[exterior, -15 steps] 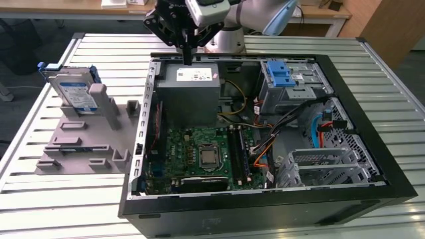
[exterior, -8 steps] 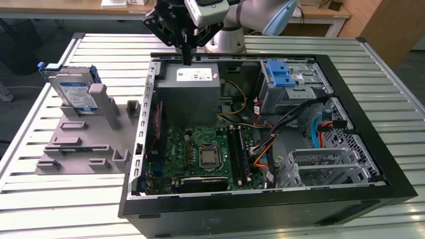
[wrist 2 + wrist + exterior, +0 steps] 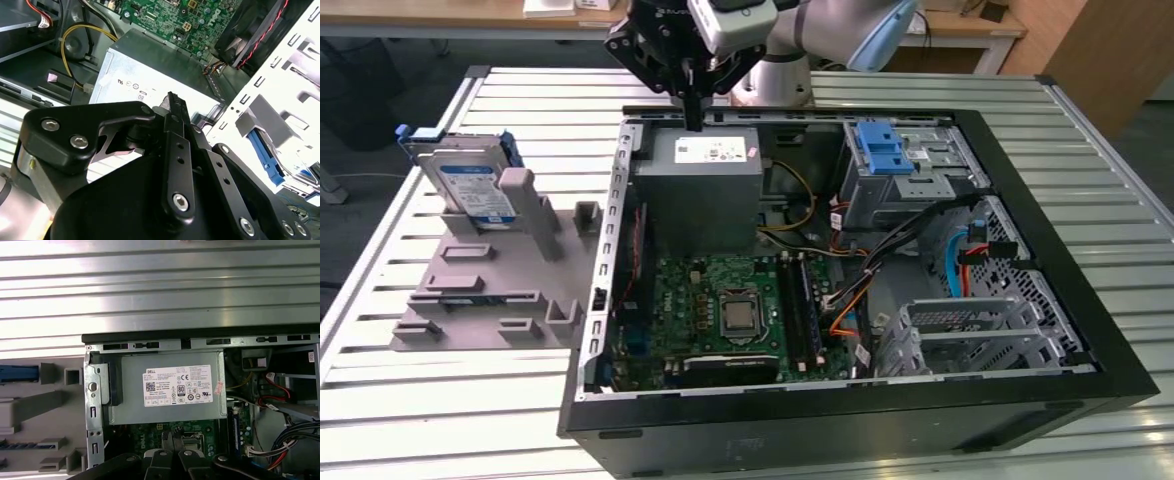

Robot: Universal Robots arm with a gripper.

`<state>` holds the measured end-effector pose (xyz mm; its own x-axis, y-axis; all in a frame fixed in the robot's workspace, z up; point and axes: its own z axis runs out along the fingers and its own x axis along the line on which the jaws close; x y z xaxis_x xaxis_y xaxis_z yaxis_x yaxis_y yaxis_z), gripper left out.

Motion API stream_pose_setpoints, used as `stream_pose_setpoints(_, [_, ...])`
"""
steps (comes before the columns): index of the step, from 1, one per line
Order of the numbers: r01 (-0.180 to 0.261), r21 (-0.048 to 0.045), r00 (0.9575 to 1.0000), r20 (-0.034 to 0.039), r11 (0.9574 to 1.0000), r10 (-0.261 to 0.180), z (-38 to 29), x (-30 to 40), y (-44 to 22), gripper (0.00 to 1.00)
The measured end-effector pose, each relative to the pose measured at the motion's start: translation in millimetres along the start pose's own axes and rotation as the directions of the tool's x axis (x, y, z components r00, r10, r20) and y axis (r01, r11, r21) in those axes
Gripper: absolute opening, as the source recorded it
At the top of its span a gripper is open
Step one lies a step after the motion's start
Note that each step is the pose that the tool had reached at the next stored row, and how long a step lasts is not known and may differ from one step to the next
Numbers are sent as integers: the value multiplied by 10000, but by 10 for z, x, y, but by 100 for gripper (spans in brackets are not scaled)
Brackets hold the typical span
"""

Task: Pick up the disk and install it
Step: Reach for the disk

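Hovering at the upper middle of the exterior view, my gripper [image 3: 691, 118] has its fingers pressed together on nothing, poised above the grey metal box [image 3: 704, 190] at the back of the open computer case [image 3: 854, 440]. The disk [image 3: 464, 185] is well apart at the upper left, stood on edge in a slot of the grey holder [image 3: 480, 300]. I'd judge that leaves its top edge free for pinching. It is not yet picked up.
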<state>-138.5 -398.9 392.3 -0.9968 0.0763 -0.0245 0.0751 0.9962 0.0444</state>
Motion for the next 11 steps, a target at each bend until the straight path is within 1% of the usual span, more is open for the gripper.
stream_pose_setpoints(11, [0, -1, 10000, 0, 10000, 0, 1, 43, -3, 11])
